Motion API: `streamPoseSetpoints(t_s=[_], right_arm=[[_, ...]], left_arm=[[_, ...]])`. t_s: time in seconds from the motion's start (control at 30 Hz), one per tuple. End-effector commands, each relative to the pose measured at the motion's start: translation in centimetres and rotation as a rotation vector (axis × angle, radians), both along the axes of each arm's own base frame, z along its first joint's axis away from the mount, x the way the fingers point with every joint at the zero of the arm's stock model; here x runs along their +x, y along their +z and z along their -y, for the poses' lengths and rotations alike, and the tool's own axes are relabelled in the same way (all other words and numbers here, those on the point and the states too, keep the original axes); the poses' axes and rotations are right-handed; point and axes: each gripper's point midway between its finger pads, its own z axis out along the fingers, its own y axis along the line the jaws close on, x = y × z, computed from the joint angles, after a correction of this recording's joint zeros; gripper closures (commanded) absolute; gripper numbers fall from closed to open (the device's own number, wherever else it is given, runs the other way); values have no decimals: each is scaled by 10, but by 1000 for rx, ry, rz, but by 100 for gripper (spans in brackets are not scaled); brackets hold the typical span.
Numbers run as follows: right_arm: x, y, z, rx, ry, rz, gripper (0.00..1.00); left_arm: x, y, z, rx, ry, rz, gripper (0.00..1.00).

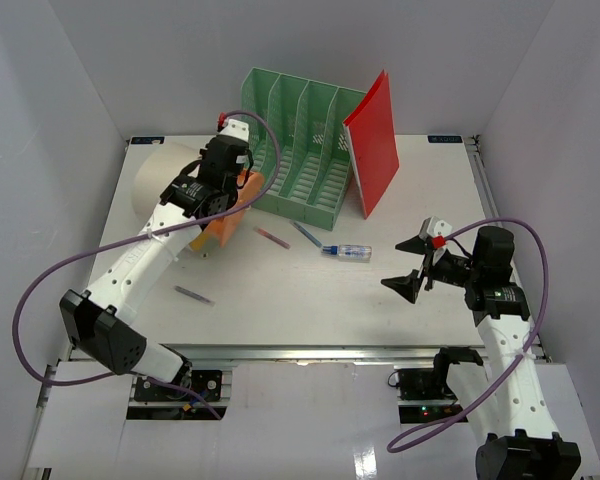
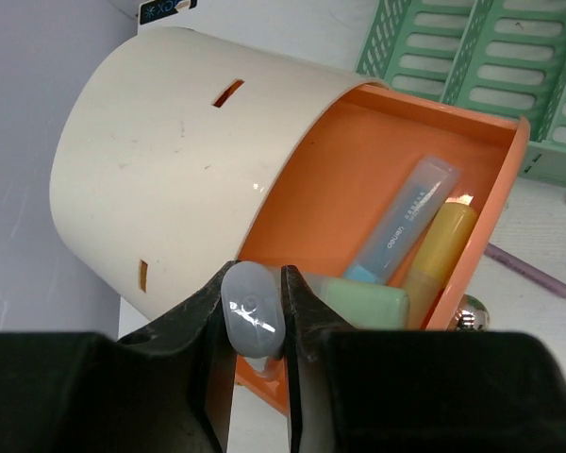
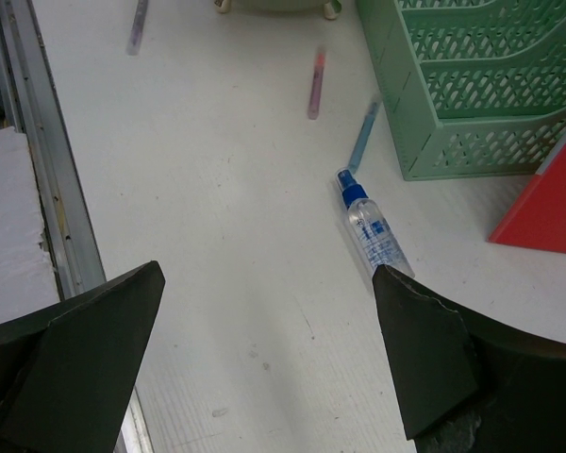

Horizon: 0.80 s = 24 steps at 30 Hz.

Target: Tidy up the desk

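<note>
The white desk [image 1: 310, 305] holds loose items. My left gripper [image 1: 223, 192] hangs over the open orange drawer [image 2: 358, 179] of a beige cylinder holder [image 1: 165, 180]. In the left wrist view the gripper [image 2: 257, 283] is shut on a translucent grey capped marker [image 2: 250, 313], seen end on. The drawer holds a clear-blue marker [image 2: 406, 222], a yellow highlighter [image 2: 443, 241] and a green-capped tube [image 2: 363, 300]. My right gripper [image 1: 412, 266] is open and empty above the desk's right side, wide open in its wrist view [image 3: 267, 274].
A small spray bottle [image 1: 348, 251] [image 3: 373, 231] lies mid-desk near a blue pen [image 1: 306, 234] and a pink pen [image 1: 272, 238]. A purple pen [image 1: 193, 295] lies near the front left. A green file rack [image 1: 305, 150] stands at the back, with a red folder [image 1: 373, 140] leaning on it.
</note>
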Motion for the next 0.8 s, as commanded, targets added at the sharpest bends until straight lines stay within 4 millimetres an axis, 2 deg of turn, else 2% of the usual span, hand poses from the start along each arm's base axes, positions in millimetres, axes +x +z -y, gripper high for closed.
streamPoseSetpoints(t_s=[0.0, 0.17, 0.3, 0.4, 0.57, 0.67, 0.77], right_arm=[[-2, 2, -1, 15, 25, 16, 2], [-2, 1, 0, 17, 20, 15, 2], [-3, 1, 1, 21, 20, 8, 2], [-3, 0, 1, 23, 20, 9, 2], [-3, 0, 1, 26, 25, 8, 2], [-4, -1, 1, 24, 23, 9, 2], [-4, -1, 2, 23, 22, 14, 2]], left_arm=[[12, 1, 6, -6, -33, -2, 66], [19, -2, 9, -13, -44, -14, 46], [22, 6, 12, -27, -55, -2, 36], [21, 18, 18, -66, -78, 19, 33], [10, 57, 35, -214, -166, 92, 32], [-10, 82, 57, -361, -294, 121, 32], [-35, 85, 78, -482, -420, 98, 37]])
